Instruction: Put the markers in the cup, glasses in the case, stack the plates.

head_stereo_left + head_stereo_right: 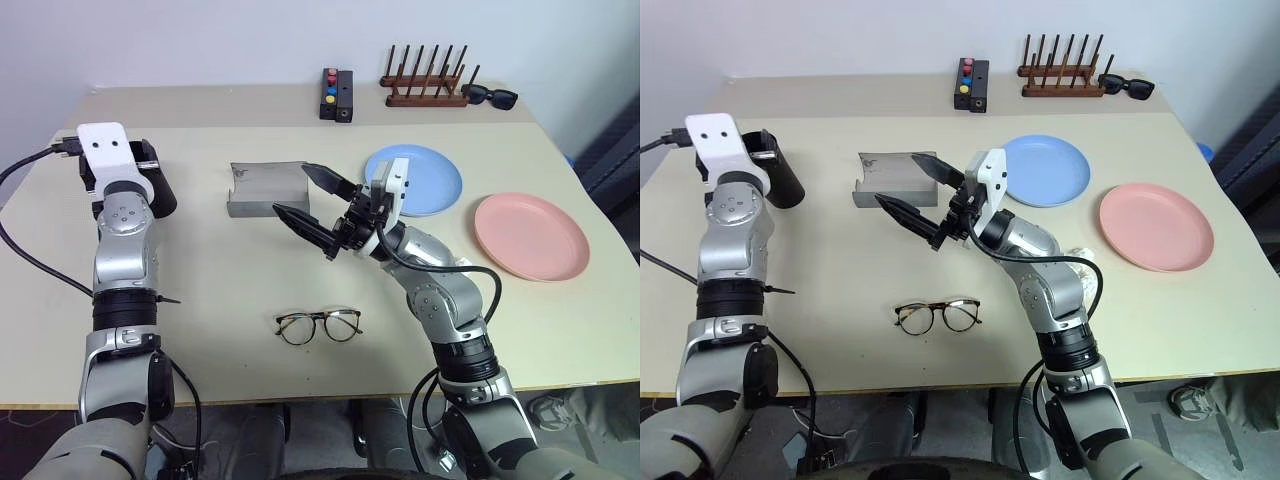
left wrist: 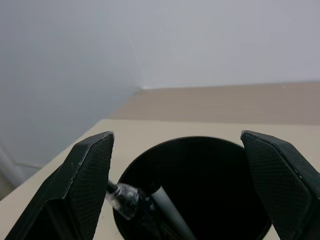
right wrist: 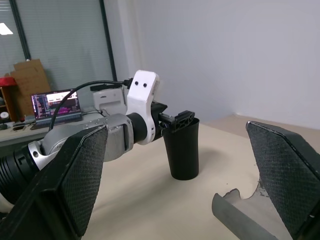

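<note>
Markers (image 2: 150, 202) — inside cup (image 3: 182, 147) at table's ten o'clock; left gripper (image 2: 175, 185) released astride its rim — lift straight off to avoid tipping; right gripper (image 1: 312, 197) spread, empty.

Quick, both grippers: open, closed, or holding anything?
Left gripper: open over the cup, holding nothing; markers sit inside.
Right gripper: open, empty, raised above the case.
</note>
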Robot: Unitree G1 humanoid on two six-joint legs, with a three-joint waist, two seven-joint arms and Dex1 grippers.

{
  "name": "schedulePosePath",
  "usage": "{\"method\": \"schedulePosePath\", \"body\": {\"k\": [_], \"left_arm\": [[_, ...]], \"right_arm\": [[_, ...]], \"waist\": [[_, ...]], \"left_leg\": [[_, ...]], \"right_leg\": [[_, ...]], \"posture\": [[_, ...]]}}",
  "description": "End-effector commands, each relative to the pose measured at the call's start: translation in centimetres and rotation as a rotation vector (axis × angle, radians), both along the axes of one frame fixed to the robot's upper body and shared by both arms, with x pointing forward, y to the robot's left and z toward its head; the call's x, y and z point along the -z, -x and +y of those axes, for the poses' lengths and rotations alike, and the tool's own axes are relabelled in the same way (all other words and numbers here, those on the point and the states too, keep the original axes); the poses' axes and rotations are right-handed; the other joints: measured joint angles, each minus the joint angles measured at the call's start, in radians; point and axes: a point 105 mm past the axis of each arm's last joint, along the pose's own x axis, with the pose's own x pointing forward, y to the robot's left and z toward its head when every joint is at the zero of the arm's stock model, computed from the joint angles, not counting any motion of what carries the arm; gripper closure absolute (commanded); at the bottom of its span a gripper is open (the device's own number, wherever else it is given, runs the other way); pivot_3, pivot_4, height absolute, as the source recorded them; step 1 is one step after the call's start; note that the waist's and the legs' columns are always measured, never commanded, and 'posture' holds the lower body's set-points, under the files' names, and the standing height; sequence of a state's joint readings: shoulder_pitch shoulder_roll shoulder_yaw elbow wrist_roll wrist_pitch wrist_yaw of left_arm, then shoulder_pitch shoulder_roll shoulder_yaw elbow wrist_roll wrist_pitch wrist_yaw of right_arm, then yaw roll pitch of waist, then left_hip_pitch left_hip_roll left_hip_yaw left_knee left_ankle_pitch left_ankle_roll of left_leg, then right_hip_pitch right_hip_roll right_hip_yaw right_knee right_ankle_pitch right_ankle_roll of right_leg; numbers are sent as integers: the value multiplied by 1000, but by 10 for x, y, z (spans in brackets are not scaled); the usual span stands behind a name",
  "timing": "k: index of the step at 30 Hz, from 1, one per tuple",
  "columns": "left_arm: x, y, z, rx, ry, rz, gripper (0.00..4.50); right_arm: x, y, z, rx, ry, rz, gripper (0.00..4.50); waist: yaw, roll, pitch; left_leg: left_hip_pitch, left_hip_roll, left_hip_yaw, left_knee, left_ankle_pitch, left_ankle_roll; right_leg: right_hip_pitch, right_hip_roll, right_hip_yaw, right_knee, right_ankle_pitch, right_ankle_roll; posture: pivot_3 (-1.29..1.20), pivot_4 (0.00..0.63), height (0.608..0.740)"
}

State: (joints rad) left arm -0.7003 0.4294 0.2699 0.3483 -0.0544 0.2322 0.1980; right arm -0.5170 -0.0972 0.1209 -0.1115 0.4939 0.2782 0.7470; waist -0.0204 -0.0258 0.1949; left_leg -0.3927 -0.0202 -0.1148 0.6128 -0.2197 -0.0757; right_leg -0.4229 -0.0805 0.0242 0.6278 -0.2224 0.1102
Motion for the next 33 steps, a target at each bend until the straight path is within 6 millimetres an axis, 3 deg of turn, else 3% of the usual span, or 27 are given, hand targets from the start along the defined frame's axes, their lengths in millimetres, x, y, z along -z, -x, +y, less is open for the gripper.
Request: {"method": "schedulePosePath", "body": {"k": [1,3,5,7,15,19,26,33], "left_arm": [[-39,10,2,15,-21,-152,353],[-50,11,-4,86,-19,-193,353],[-60,12,-28,329,-2,-219,353],[-57,15,-55,558,-17,-166,161],[20,8,-117,976,-202,357,161],[52,-1,-125,1100,-272,560,161],[55,-28,-127,1137,-293,658,161],[72,-24,-141,1263,-304,786,161]], "right_arm": [[-9,5,0,-11,-14,-41,0],[-7,4,-1,-5,-2,-43,0],[-5,3,-5,5,22,-50,0],[-4,1,-9,16,36,-56,0],[-3,-4,-19,50,68,-71,0],[2,-2,-22,62,96,-74,0],[8,4,-28,107,108,-68,0],[12,7,-42,171,132,-64,0]], "waist": [[0,0,0],[0,0,0],[0,0,0],[0,0,0],[-2,1,1],[-2,1,1],[2,1,1],[-4,1,1]], "left_leg": [[0,0,0,0,0,0],[0,0,0,0,0,0],[0,0,0,0,0,0],[-1,0,0,0,0,0],[0,0,0,0,0,0],[0,0,0,0,0,0],[-1,0,0,0,0,1],[-2,0,0,0,-1,2]], "right_leg": [[0,0,0,0,0,0],[0,0,0,0,0,0],[0,0,0,0,0,0],[0,0,0,0,0,0],[0,0,0,0,0,0],[0,1,0,0,0,0],[-1,1,0,0,-1,1],[-1,0,0,-2,-1,2]], "posture": [[0,150,740],[0,150,740],[0,150,740],[0,150,740],[0,150,740],[0,150,740],[0,150,740],[0,150,740]]}}
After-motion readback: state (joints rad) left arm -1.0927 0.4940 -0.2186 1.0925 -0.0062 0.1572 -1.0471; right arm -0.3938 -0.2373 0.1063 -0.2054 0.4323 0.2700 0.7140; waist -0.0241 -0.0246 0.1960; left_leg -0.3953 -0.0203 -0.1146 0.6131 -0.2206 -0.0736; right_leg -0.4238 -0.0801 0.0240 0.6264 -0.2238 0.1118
